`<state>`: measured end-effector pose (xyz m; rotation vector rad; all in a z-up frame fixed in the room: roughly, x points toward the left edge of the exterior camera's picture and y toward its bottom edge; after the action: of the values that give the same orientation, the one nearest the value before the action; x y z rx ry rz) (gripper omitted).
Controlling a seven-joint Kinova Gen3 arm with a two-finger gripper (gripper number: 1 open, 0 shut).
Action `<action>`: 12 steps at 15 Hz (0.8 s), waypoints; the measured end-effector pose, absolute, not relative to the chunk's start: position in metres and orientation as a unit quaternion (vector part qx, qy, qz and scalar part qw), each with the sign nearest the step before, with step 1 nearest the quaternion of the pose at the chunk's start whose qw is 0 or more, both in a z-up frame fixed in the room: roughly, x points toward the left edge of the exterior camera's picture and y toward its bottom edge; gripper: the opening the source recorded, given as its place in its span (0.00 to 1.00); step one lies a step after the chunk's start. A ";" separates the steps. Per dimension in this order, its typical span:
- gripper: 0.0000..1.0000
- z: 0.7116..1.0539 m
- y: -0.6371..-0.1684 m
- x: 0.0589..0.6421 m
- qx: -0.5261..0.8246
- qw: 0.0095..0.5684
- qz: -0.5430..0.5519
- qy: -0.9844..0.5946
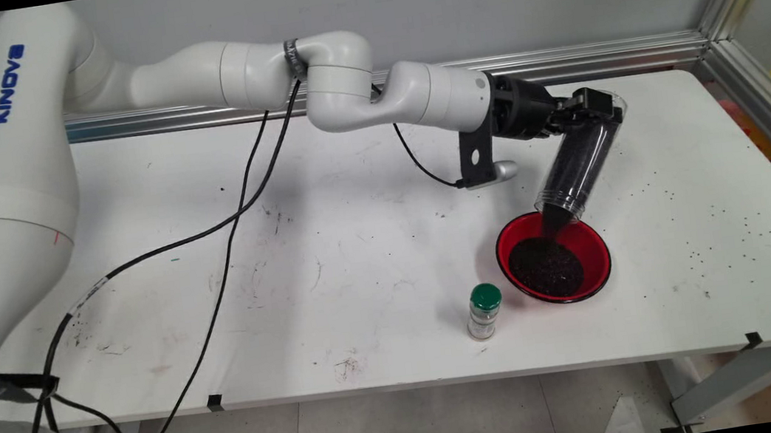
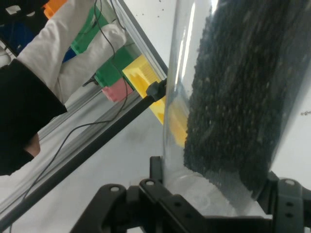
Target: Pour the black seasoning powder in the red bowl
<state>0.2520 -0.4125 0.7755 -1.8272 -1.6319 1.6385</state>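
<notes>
Your gripper (image 1: 592, 116) has its jaws closed around the base end of a clear plastic cup (image 1: 577, 169), and the hand view confirms it: the linkage sits on both sides of the transparent wall with no slack showing. The cup is tipped mouth-down, its rim hanging just above the far edge of the red bowl (image 1: 598, 274) without touching it. Dark granules (image 1: 547, 266) are falling from the mouth in a narrow stream and have piled in the bowl's middle. In the hand view the granules (image 2: 238, 97) still fill most of the cup's lower side, so a good deal is left inside.

By the look of it you are in the middle of a pour, not at its end. If you carry on, the move seems to call for holding the mouth over the bowl and tilting further only gradually, since the mass could slide out all at once and overshoot the rim. Loose grains (image 1: 713, 218) already speckle the tabletop (image 1: 331, 253) to the right of the bowl, so spillage is a real risk.

A small shaker jar with a green lid (image 1: 484, 311) stands upright just beside the bowl on its near left, apart from it. Black cables (image 1: 236, 214) trail across the tabletop's left half, well away from the pour.
</notes>
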 end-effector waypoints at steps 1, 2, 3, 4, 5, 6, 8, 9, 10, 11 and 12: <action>0.00 0.775 -0.412 0.252 -0.619 0.096 0.554 -0.549; 0.00 0.775 -0.412 0.251 -0.620 0.095 0.555 -0.546; 0.00 0.775 -0.411 0.250 -0.622 0.094 0.556 -0.543; 0.00 0.776 -0.411 0.250 -0.623 0.093 0.557 -0.541; 0.00 0.776 -0.411 0.249 -0.624 0.093 0.558 -0.539; 0.00 0.776 -0.410 0.249 -0.625 0.092 0.559 -0.537; 0.00 0.776 -0.410 0.248 -0.627 0.091 0.560 -0.534; 0.00 0.776 -0.409 0.248 -0.628 0.091 0.561 -0.532; 0.00 0.776 -0.409 0.247 -0.629 0.090 0.561 -0.531; 0.00 0.776 -0.409 0.247 -0.630 0.089 0.562 -0.529; 0.00 0.776 -0.408 0.247 -0.632 0.088 0.562 -0.527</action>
<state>0.2473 -0.4083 0.7757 -1.8798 -1.5685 1.6726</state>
